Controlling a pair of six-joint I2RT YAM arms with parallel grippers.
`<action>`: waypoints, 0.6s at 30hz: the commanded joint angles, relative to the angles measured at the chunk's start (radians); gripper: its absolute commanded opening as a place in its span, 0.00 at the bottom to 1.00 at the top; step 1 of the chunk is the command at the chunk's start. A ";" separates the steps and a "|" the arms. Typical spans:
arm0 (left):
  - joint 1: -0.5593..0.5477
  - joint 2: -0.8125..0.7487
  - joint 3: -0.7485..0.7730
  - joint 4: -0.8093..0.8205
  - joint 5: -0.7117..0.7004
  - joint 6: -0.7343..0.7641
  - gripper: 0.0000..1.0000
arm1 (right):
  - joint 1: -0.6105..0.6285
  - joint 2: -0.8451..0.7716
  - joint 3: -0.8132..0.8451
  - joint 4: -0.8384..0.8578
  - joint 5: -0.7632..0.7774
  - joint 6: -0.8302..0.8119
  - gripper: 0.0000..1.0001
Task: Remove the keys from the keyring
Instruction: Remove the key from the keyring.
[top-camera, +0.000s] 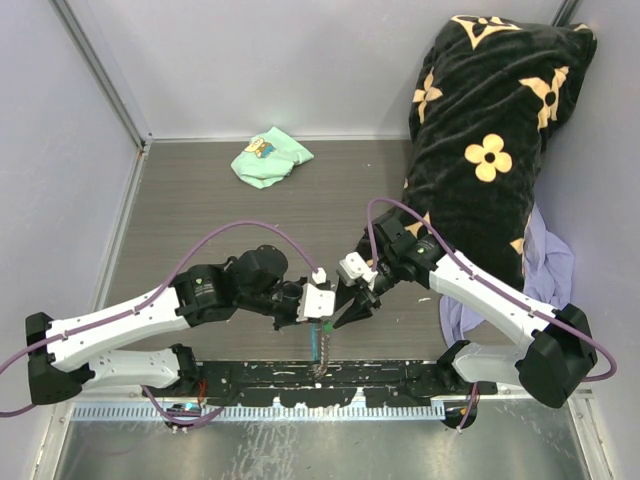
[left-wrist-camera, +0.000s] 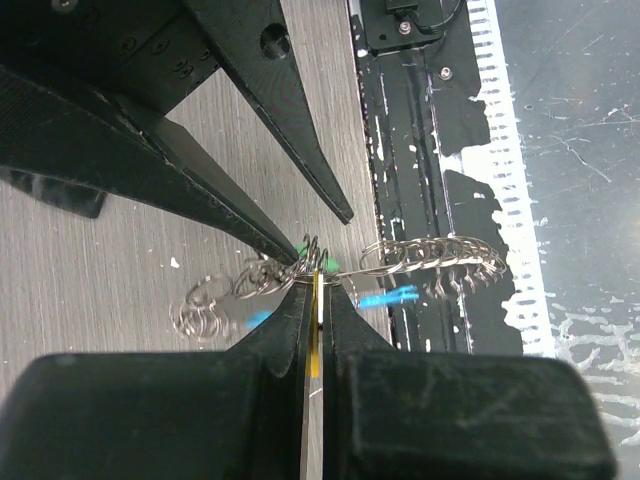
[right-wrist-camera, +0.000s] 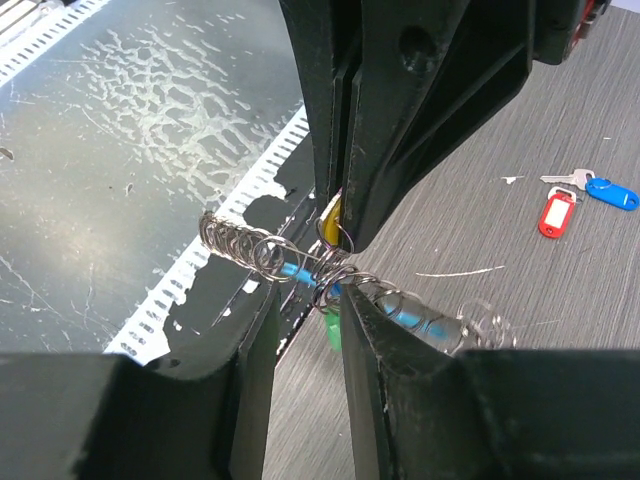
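Observation:
My left gripper (left-wrist-camera: 318, 282) is shut on a yellow-tagged key (left-wrist-camera: 317, 335), its tag showing as a thin strip between the pads. The key hangs on the keyring (left-wrist-camera: 312, 255), held high above the table's front edge. From the ring runs the grey chain (left-wrist-camera: 430, 258), with the sky-blue fob (left-wrist-camera: 388, 298) beside it. My right gripper (right-wrist-camera: 308, 295) is open and straddles the keyring (right-wrist-camera: 340, 268), one fingertip (right-wrist-camera: 352, 298) touching the coils. A green tag (right-wrist-camera: 331, 328) hangs between the fingers. Both grippers meet at the table's front middle (top-camera: 335, 300), where the chain (top-camera: 320, 355) dangles.
A red-tagged key (right-wrist-camera: 557, 213) and a blue-tagged key (right-wrist-camera: 610, 192) lie loose on the wood table. A mint-green cloth (top-camera: 270, 158) lies at the back. A black flowered blanket (top-camera: 490, 140) and a lavender cloth (top-camera: 550, 270) fill the right side. The black rail (top-camera: 300, 385) runs along the front edge.

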 joint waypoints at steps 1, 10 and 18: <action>0.003 -0.005 0.065 0.059 0.030 0.008 0.00 | 0.007 -0.027 0.022 0.006 -0.015 -0.007 0.36; 0.003 0.006 0.079 0.062 0.048 0.013 0.00 | 0.017 -0.027 0.019 0.056 0.019 0.051 0.21; 0.003 -0.005 0.075 0.046 0.054 0.022 0.00 | 0.016 -0.032 0.024 0.052 0.037 0.053 0.18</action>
